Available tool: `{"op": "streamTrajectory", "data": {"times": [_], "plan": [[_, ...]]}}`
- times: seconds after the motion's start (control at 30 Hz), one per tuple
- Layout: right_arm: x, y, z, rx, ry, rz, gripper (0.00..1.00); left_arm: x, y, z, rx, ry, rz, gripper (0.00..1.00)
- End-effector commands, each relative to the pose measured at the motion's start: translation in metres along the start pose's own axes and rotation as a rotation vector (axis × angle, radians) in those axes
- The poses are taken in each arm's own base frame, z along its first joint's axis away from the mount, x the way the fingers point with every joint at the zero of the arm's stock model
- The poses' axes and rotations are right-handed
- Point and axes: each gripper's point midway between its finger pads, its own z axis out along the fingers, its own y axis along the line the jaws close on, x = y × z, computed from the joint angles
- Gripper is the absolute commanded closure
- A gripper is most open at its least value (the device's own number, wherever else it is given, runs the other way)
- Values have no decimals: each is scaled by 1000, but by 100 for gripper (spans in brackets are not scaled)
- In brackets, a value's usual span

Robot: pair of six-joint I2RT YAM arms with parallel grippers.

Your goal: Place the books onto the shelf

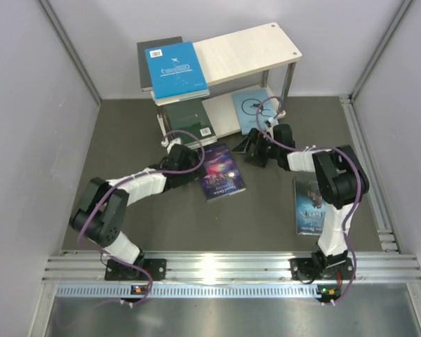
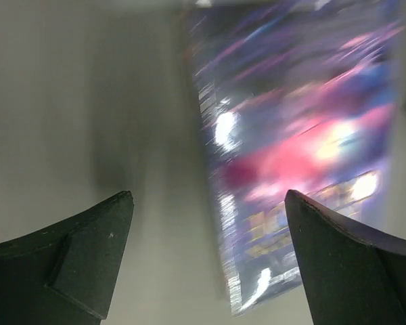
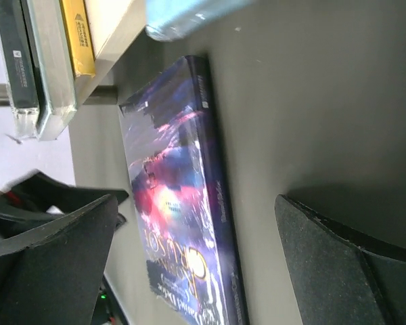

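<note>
Glossy starry paperback (image 1: 222,172) flat on matte grey table (image 1: 126,140); pale wooden shelf (image 1: 249,45).

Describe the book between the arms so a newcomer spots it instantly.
Find the white shelf at the far end. Just before it, between left arm and right arm, a book lies flat. Its purple-pink starry cover differs from the bluer book further right.

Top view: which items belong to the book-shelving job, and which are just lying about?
Job:
shelf
bright blue book, top tier
green book, lower tier
light blue book, lower tier
starry book, mid-table
second starry book, at right

Not job:
aluminium rail
enclosure wall
</note>
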Motion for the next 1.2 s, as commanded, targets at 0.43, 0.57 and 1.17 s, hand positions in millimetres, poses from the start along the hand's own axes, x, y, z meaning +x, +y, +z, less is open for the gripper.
{"op": "streamTrajectory", "data": {"times": [0.43, 0.57, 1.17], "plan": [[197, 37, 15, -254, 422, 3, 0, 53, -15, 23, 114, 281, 64, 1], [217, 62, -6, -388, 443, 24, 0, 85, -18, 6, 250, 323, -1, 2], [193, 70, -53, -467, 265, 90, 85, 88, -24, -46, 407, 233, -92, 4]]}}
